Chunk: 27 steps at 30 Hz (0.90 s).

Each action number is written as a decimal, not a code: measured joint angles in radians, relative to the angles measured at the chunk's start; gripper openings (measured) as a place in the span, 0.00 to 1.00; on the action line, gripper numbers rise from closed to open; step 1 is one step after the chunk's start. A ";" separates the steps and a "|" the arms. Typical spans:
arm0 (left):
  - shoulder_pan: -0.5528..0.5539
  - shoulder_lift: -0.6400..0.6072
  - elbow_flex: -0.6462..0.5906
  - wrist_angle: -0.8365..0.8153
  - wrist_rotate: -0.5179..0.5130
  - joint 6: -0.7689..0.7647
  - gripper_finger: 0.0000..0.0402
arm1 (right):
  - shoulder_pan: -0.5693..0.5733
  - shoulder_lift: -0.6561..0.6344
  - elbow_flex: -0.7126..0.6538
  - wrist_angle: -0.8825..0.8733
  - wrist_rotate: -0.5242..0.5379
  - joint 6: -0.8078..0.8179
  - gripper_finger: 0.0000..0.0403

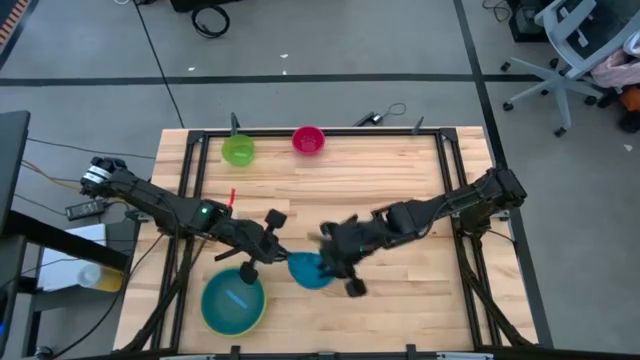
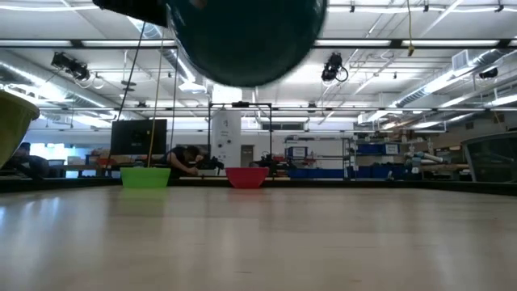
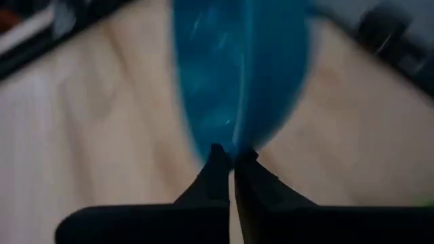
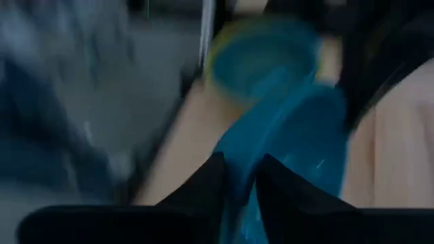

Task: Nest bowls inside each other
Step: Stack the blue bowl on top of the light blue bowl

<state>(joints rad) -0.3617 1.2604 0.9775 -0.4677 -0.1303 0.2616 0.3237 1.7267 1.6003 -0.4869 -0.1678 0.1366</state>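
The medium blue bowl point(image 1: 308, 270) hangs in the air between my two grippers, near the table's front middle; the low view shows its dark underside point(image 2: 242, 40) high above the tabletop. My left gripper point(image 3: 230, 157) is shut on its rim. My right gripper point(image 4: 241, 179) stands open, one finger on either side of the bowl's opposite rim; whether it touches is lost in blur. A light blue bowl sits nested in the large yellow-green bowl point(image 1: 233, 303) at the front left. The small green bowl point(image 1: 238, 150) and the magenta-pink bowl point(image 1: 308, 140) stand on their bases at the far edge. My left gripper pinches the medium blue bowl's rim point(image 3: 235, 135) between its two fingers, on the side toward the table's left. The fingers slant downward from the left. The bowl is lifted clear of the table and tilted, seen edge-on past the fingers.
Black frame rails point(image 1: 190, 190) run along the table's left and right sides and its far edge. Bare wood point(image 1: 400, 190) lies across the middle and right of the table. The nested bowl pair point(image 2: 12, 121) shows at the low view's left edge.
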 joint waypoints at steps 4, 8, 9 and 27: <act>-0.037 0.006 0.082 -0.272 -0.098 0.000 0.00 | -0.014 -0.015 0.066 0.203 -0.044 0.164 0.32; -0.100 -0.003 0.159 -0.417 -0.178 -0.058 0.00 | -0.057 -0.019 0.109 0.201 0.018 0.115 0.37; -0.125 0.000 0.174 -0.452 -0.202 -0.079 0.00 | -0.068 -0.019 0.113 0.178 0.070 0.110 0.38; -0.314 -0.005 0.200 -0.681 -0.313 -1.053 0.00 | -0.205 -0.010 -0.066 -0.240 0.446 0.667 0.37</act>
<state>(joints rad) -0.6762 1.2556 1.1778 -1.1485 -0.4434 -0.7919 0.1192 1.7168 1.5342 -0.7265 0.2787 0.8037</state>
